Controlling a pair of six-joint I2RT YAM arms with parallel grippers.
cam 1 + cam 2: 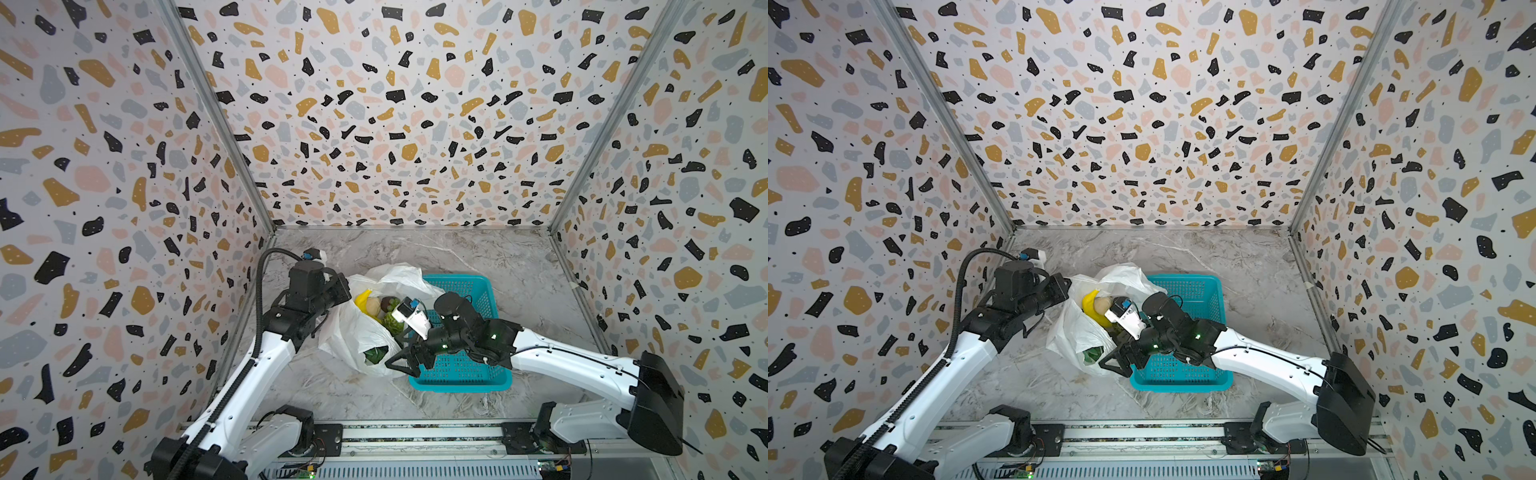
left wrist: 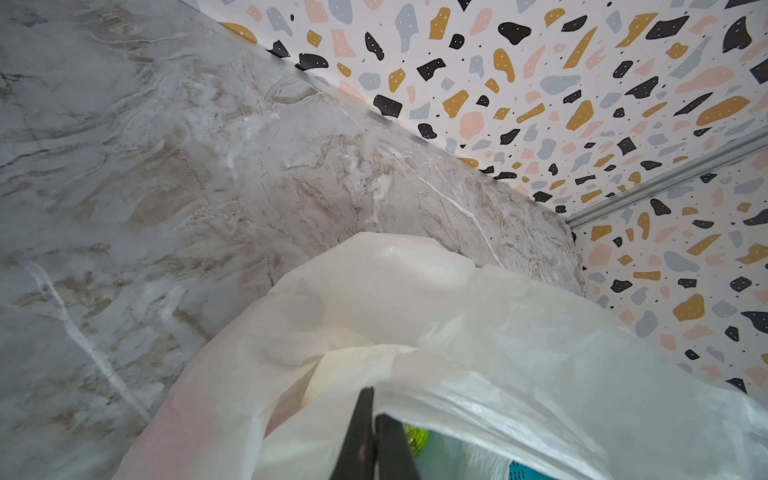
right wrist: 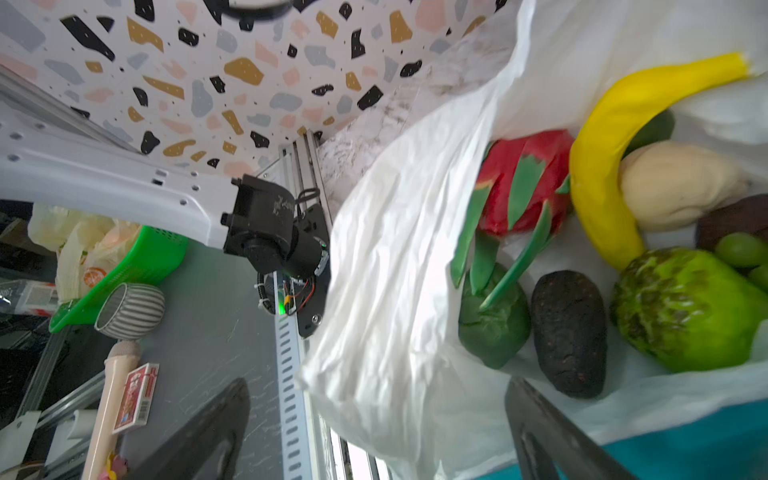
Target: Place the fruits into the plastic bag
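Nearest the rail, the table (image 1: pixel 332 390) shows no loose fruit. The right gripper (image 1: pixel 401 365) hangs at the near edge of the plastic bag (image 1: pixel 353 336), over the corner of the teal basket (image 1: pixel 461 380). Its jaws are wide apart and nothing is between them.

The bag lies on the table just left of the basket, touching it, with its mouth open upward. The right wrist view shows the fruits inside it:
- dragon fruit (image 3: pixel 523 178)
- banana (image 3: pixel 602 166)
- dark brownish fruit (image 3: pixel 569 332)
- green fruit (image 3: pixel 690 307)
- beige fruit (image 3: pixel 673 187)

The top views show the same pile in the mouth, with the banana uppermost.

The basket mesh that shows is bare. The right arm covers its middle, so a leftover there cannot be ruled out.

At the bag's far-left rim, the left gripper (image 2: pixel 374 436) has its jaws together, pinching the thin plastic and holding the mouth up.

Judgement: the loading looks essentially done. What is probably left is a check of the hidden part of the basket, pulling the right arm clear, and letting the rim go.
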